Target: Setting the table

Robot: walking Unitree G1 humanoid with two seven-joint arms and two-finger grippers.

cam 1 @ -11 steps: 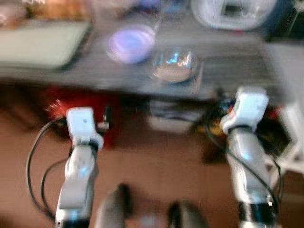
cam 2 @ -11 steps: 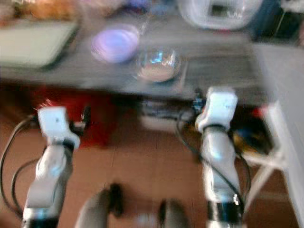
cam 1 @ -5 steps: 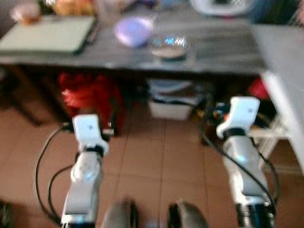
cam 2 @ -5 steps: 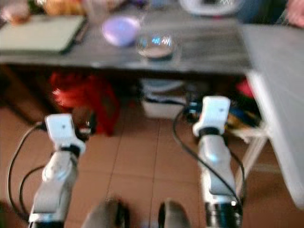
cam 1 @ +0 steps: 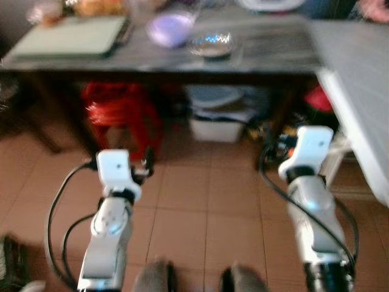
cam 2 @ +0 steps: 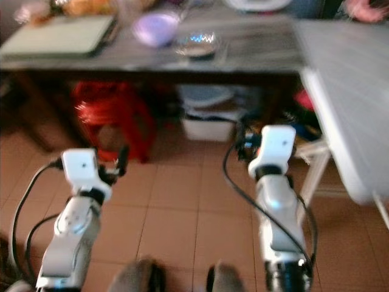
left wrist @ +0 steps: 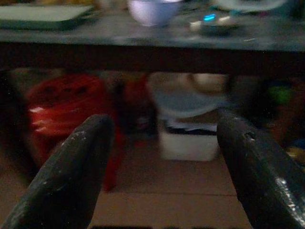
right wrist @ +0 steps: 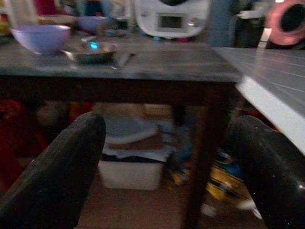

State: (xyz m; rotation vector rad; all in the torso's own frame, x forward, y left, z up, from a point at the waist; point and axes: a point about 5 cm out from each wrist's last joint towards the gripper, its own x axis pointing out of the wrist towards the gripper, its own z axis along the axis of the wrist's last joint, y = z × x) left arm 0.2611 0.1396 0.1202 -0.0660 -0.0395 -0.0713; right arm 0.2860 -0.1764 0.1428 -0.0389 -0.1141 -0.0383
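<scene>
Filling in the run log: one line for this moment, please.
left claw open, empty | right claw open, empty | purple bowl, metal bowl on table

Blurred head views; dim, murky wrist views below.

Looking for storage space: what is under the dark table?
Under the dark table: a red stool, a white bin with stacked things on top; its contents and anything behind are hidden in shade.

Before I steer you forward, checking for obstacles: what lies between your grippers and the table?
Bare tiled floor, seen in the head views, up to the table.
</scene>
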